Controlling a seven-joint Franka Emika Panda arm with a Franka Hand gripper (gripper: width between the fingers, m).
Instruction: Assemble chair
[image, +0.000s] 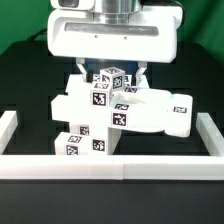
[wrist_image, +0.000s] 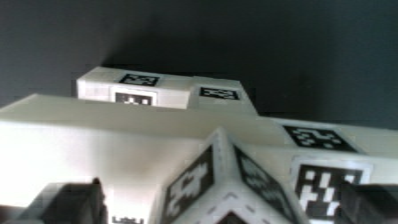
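The chair lies in matte-white tagged parts heaped mid-table. A small tagged block (image: 110, 78) tops the heap, above flat slabs (image: 93, 101) and a long piece (image: 152, 112) that reaches toward the exterior view's right. Two small blocks (image: 85, 141) sit at the front of the heap. My gripper (image: 112, 70) hangs straight over the heap, open, one finger on each side of the top block. In the wrist view that block (wrist_image: 240, 175) shows corner-on between the dark fingers (wrist_image: 71, 200), with a gap on both sides. A broad slab (wrist_image: 107, 130) and another tagged block (wrist_image: 169, 88) lie beyond it.
A low white border wall (image: 110, 166) runs along the front. It turns up the exterior view's left (image: 8, 125) and right (image: 213, 130). The black table surface (image: 30, 90) surrounds the heap.
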